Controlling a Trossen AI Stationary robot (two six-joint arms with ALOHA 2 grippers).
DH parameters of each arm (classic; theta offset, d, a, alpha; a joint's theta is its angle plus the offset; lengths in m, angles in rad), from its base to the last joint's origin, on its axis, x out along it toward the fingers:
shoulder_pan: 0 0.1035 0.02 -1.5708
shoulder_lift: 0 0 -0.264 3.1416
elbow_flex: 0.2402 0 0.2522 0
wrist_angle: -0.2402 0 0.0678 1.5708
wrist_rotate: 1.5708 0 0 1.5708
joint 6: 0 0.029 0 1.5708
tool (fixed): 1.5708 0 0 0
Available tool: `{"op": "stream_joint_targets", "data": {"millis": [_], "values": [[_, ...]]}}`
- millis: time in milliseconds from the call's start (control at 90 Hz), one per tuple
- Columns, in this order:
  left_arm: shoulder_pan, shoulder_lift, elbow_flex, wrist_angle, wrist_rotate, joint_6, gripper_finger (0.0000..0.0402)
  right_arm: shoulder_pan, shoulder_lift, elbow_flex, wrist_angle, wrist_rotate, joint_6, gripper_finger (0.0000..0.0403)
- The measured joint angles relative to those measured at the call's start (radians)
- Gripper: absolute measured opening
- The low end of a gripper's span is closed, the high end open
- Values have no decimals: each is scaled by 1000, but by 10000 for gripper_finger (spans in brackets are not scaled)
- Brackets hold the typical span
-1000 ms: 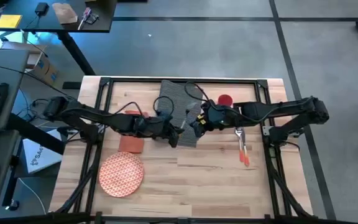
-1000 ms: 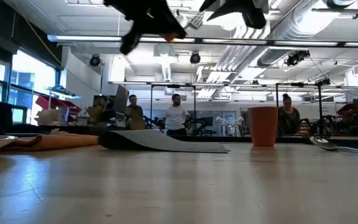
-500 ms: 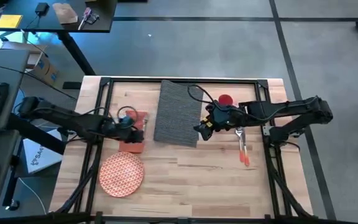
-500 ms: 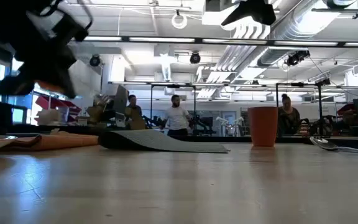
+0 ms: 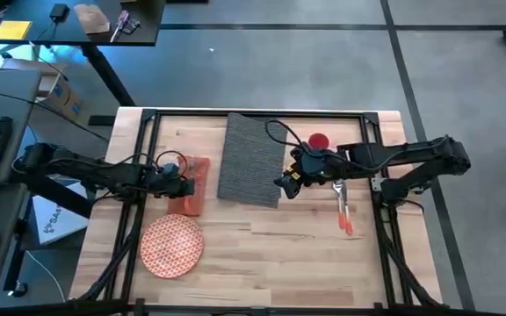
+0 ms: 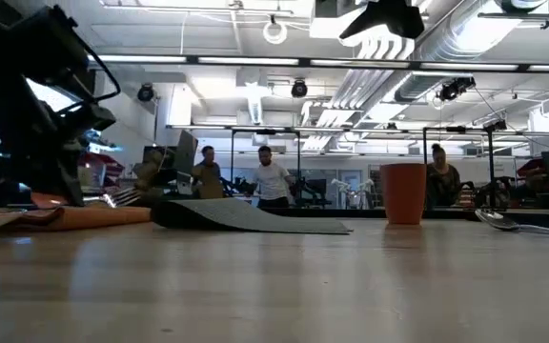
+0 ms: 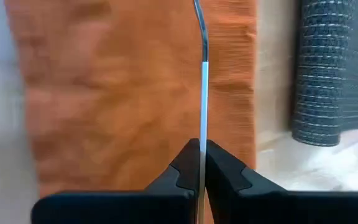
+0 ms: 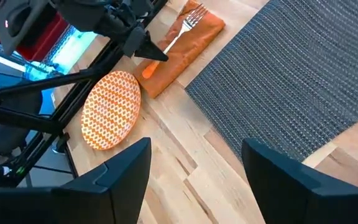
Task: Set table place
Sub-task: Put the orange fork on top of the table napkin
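The dark grey placemat (image 5: 251, 158) lies flat on the wood table (image 5: 306, 263). Left of it lies the orange napkin (image 5: 197, 171), and my left gripper (image 5: 181, 185) is low over the napkin, shut on a fork (image 8: 185, 28). My right gripper (image 5: 282, 184) hangs open, high above the placemat's near right corner, holding nothing. The patterned plate (image 5: 171, 246) rests flat at the near left. The red cup (image 5: 318, 140) stands upright to the right of the placemat's far part. Orange-handled cutlery (image 5: 343, 206) lies to the right. My left gripper pinches the fork's silver shaft (image 7: 203, 134) between its two fingers. An orange handle end (image 8: 148, 70) shows behind the fingers. The tines point toward the table's far side over the napkin (image 7: 104, 93). I cannot tell whether the fork touches the cloth.
Black rails (image 5: 139, 175) run along the table's left, right and far sides. Bare wood lies in front of the placemat and between the plate and the cutlery. People stand in the room beyond the table.
My left gripper, still shut on the fork, has gone from the placemat's near edge toward the table's left edge and down, and is now low over the napkin. With the arm gone, the placemat shows lying flat.
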Motion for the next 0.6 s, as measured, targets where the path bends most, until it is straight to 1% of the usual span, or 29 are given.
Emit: {"op": "stream_joint_targets", "data": {"millis": [133, 256, 600], "values": [[0, 19, 0, -10, 1, -14, 7, 0, 0, 0, 7, 0, 4, 233], [0, 37, 0, -15, 1, -12, 28, 0, 0, 0, 8, 0, 18, 233], [0, 23, 1, -17, 32, 64, 141, 0, -6, 0, -11, 18, 26, 233]]}}
